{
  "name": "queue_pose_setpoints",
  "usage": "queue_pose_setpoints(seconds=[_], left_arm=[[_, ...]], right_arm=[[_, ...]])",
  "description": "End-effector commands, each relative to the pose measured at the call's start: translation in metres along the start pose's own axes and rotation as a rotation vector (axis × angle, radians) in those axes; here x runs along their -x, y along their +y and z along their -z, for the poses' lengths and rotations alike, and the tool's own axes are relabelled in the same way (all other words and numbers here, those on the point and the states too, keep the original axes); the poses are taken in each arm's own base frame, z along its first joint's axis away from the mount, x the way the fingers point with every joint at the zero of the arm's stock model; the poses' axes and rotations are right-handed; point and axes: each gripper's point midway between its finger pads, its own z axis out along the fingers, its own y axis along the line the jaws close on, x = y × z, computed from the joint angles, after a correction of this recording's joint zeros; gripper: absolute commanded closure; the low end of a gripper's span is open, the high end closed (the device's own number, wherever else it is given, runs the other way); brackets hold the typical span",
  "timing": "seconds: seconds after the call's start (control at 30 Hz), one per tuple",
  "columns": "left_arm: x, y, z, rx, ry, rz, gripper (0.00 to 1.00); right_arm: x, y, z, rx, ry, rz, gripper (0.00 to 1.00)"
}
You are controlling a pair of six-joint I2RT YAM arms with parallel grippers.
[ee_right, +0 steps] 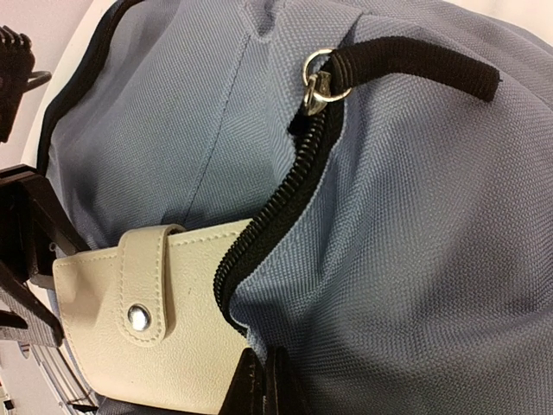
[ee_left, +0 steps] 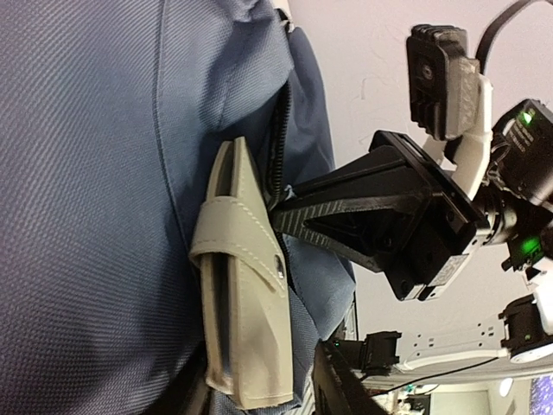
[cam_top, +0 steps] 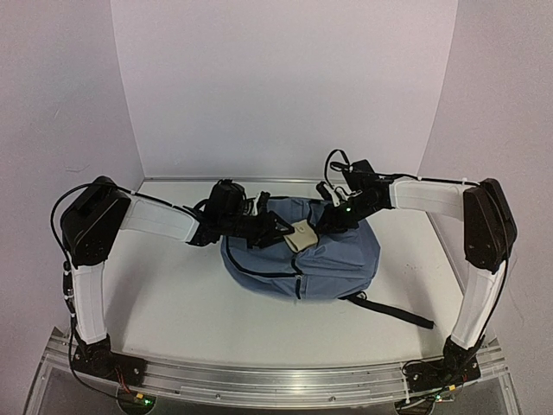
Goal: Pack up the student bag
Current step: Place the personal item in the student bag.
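Well, from above, the student bag (cam_top: 337,259) lies flat on the table (cam_top: 173,294), right under and between my two claws. My left claw (cam_top: 278,226) is over the bag, near its middle, and a cream case (cam_top: 301,235) sits just past its tips. My right claw (cam_top: 333,216) is on the other side of that case, down on the bag.

From my left wrist, the bag (ee_left: 104,173) fills the space beside my claw. The case (ee_left: 246,303) stands half inside the open zip. My right claw (ee_left: 281,214) pokes in at the zip edge just behind it. My own left tips hardly show here, so I can't tell if that claw is wide, narrow or holding the case.

From my right wrist, my right claw (ee_right: 259,380) is squeezed tight shut, low at the edge of the zip (ee_right: 276,207). The case (ee_right: 173,346) is just to its left.

I think the bag (ee_right: 415,242) is soft and floppy, so its mouth will sag shut if nobody holds it. The cloth lip by the zip, or the black pull cord (ee_right: 406,65), looks best to grab. The case looks smooth and stiff, so I would pinch its flat sides.
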Motion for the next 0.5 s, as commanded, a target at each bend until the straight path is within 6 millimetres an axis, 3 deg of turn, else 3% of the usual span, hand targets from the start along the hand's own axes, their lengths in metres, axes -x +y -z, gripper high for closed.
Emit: queue_pose_setpoints(seconds=[0.0, 0.23, 0.37, 0.47], left_arm=[[0.002, -0.038, 0.007, -0.099, -0.005, -0.071, 0.72], [0.011, -0.029, 0.011, -0.038, -0.039, -0.066, 0.97], [0.013, -0.023, 0.013, -0.071, -0.026, -0.055, 1.0], [0.015, -0.032, 0.017, -0.185, -0.021, -0.066, 1.0]], right_arm=[[-0.019, -0.004, -0.007, -0.028, 0.066, -0.016, 1.0], [0.014, 0.021, 0.033, 0.003, -0.04, 0.041, 1.0], [0.03, 0.035, 0.057, 0.015, -0.099, 0.07, 1.0], [0.035, 0.04, 0.069, 0.02, -0.121, 0.082, 1.0]])
